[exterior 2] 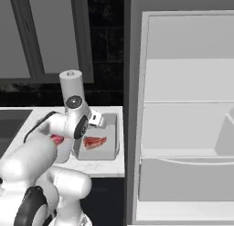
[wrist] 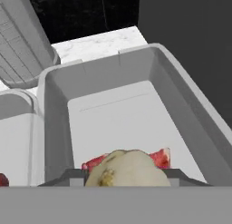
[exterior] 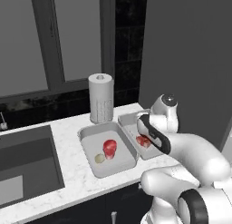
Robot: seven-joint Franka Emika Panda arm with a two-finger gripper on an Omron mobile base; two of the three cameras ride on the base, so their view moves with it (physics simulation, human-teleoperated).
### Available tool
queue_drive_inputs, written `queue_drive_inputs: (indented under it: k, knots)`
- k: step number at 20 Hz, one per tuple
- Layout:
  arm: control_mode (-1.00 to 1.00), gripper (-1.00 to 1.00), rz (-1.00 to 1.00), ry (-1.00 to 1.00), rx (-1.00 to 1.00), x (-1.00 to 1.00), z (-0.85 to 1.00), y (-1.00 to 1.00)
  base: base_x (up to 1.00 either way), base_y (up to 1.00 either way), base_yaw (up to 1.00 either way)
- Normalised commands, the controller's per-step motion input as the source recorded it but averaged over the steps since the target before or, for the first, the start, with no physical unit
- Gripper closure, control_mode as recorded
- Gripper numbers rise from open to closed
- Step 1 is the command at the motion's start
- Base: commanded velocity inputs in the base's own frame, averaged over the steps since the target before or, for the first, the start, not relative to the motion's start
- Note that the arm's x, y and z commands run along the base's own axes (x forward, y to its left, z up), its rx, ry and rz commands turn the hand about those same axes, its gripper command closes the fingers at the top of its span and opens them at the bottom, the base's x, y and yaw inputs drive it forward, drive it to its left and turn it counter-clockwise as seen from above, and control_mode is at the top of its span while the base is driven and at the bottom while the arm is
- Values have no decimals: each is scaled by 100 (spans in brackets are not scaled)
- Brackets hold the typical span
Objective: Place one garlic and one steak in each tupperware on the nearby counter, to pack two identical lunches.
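Note:
Two light-grey tupperware tubs sit side by side on the white counter (exterior: 68, 182). In the left tupperware (exterior: 86, 134) lie a red steak (exterior: 109, 148) and a pale garlic (exterior: 99, 158). The right tupperware (wrist: 113, 73) holds a second steak (wrist: 159, 157), also seen in the right base view as the red steak (exterior 2: 94, 142). My gripper (wrist: 127, 177) hovers just above this right tub, shut on another garlic (wrist: 129, 166) that sits between the finger tips and hides part of the steak below.
A paper-towel roll (exterior: 100, 98) stands upright behind the tubs by the dark backsplash. The dark sink basin (exterior: 25, 166) is recessed to the left. An open white fridge (exterior 2: 183, 129) with bare shelves stands to the right of the counter's end.

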Motion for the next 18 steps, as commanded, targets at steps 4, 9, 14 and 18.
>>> queue_drive_inputs:
  k: [4, 9, 14, 18]
  knots:
    - [-100, -100, 0, 11, 0, 100, -41, -15, 0, 0, 0]
    - [-100, -100, 0, 3, 0, 81, -28, -9, 0, 0, 0]
    - [-100, -100, 0, 0, 0, -1, -1, 0, 0, 0, 0]
    - [-100, -100, 0, -18, 0, -38, 19, 0, 0, 0, 0]
